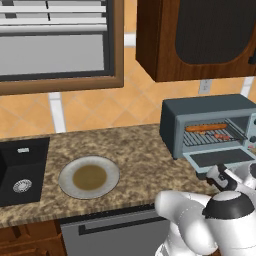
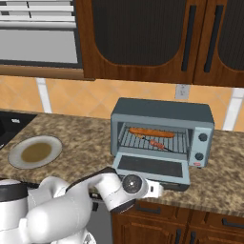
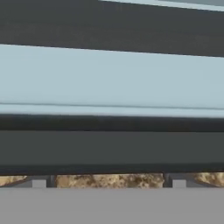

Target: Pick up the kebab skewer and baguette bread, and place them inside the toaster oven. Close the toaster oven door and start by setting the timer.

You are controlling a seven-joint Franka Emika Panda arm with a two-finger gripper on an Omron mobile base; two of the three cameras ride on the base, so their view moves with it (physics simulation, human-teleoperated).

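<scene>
The blue-grey toaster oven [image 2: 162,110] [image 1: 200,106] stands on the counter with its door [image 2: 150,167] [image 1: 222,158] dropped flat. On the wire rack inside, the orange-brown baguette bread [image 2: 151,132] [image 1: 206,128] lies toward the back. The thin kebab skewer [image 2: 155,142] [image 1: 222,135] lies in front of it. My gripper [image 3: 109,183] is open, its tips wide apart and nothing between them. It sits low, just in front of the door's outer edge, facing the dark bar handle [image 3: 112,148] at very close range. In the right base view my white wrist is at the door's front left corner.
Two round knobs [image 2: 203,137] sit on the oven's right panel. A grey plate [image 1: 112,170] [image 2: 14,150] with a brown centre lies on the granite counter to the left, beside a black sink [image 1: 20,170]. Dark wood cabinets hang above the oven.
</scene>
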